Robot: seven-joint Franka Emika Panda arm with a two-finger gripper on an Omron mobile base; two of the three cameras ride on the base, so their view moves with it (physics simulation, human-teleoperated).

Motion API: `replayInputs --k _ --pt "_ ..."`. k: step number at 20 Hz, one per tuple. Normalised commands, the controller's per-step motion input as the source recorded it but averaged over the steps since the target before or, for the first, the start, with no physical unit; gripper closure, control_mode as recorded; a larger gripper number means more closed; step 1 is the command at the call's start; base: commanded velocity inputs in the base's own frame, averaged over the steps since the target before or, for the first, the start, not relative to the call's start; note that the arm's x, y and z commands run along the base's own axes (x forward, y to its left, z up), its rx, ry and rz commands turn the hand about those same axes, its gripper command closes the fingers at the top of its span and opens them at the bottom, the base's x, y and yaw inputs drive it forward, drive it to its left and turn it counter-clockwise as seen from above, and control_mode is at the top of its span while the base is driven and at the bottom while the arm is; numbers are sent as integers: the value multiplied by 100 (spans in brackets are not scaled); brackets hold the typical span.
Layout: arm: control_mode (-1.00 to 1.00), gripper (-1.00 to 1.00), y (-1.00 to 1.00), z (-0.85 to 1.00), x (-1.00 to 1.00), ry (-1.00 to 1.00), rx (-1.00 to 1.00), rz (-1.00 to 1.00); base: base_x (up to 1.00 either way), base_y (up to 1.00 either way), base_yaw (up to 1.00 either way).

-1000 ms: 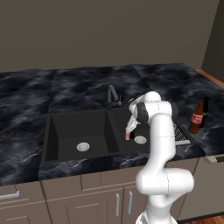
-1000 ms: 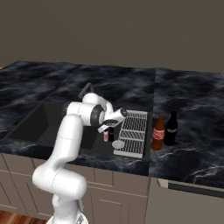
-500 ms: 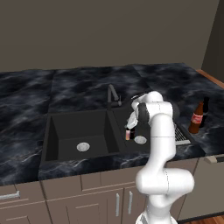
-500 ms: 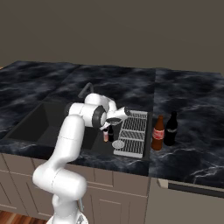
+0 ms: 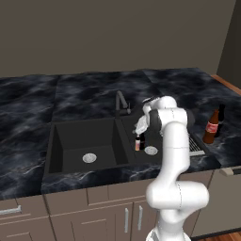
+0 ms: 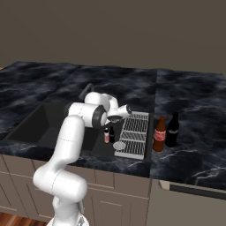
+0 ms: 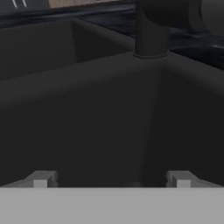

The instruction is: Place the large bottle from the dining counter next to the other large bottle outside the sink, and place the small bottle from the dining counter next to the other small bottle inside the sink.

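In the sink's [image 5: 61, 150] right basin your small pink bottle [image 5: 137, 143] stands upright, cap up, long axis vertical, just beside the tiny dark bottle [image 6: 111, 133] and near the round drain [image 5: 150, 150]; your gripper [image 7: 111, 179] sits just above them, jaws wide, holding nothing; on the counter right of the drying rack [image 6: 134, 132], the brown red-labelled bottle [image 6: 159, 134] stands upright, neck up, next to the tall black bottle [image 6: 172, 129].

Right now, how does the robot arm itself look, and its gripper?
The arm is glossy white, built of rounded tubular links with dark bands at the joints, rising from a bulbous white base segment. The gripper ends in two small finger tips, grey and blocky. No cables or markings are visible.
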Motion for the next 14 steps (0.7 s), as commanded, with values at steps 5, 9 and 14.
replayInputs --k 5,9,14 --pt "-100 -100 0 27 0 0 0 0 0 0 0" --pt "-100 -100 0 47 0 0 -1 0 0 0 0" --pt "-100 -100 0 43 -9 0 -1 0 0 0 0"
